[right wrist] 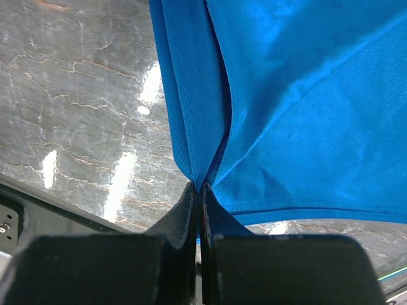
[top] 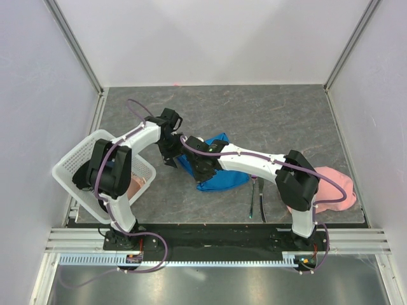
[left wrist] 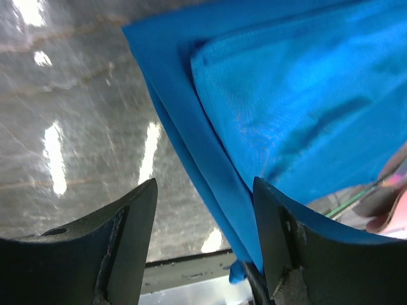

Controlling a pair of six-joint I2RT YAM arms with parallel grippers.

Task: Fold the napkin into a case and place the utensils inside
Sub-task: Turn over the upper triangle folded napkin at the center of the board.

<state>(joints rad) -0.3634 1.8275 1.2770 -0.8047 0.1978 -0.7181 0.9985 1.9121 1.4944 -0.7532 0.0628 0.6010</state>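
- Right fingers (right wrist: 184,210): pressed together at the bottom centre of the right wrist view, pinching a gathered fold of the napkin (right wrist: 305,114). Cloth fans up and to the right from the pinch point.
- Left fingers (left wrist: 137,216): spread wide, nothing clamped between them. In the left wrist view a layered edge of the napkin (left wrist: 286,95) runs diagonally down through the gap and meets the inner face of the finger on the right of the frame; real contact can't be told.
- Napkin (top: 216,175): bright blue, bunched and partly folded, at the centre of the top view on the desk (top: 267,121). It is not a narrow strip. Both sets of fingers sit at its left side, the left ones just above and left of the right ones.
- Utensils (top: 257,200): slim metal pieces side by side on the desk, just below and right of the napkin, apart from it, partly under the right arm.
- Pink cloth (top: 327,184): crumpled at the right edge of the desk, behind the right arm.
- White basket (top: 76,165): tilted, at the left edge.
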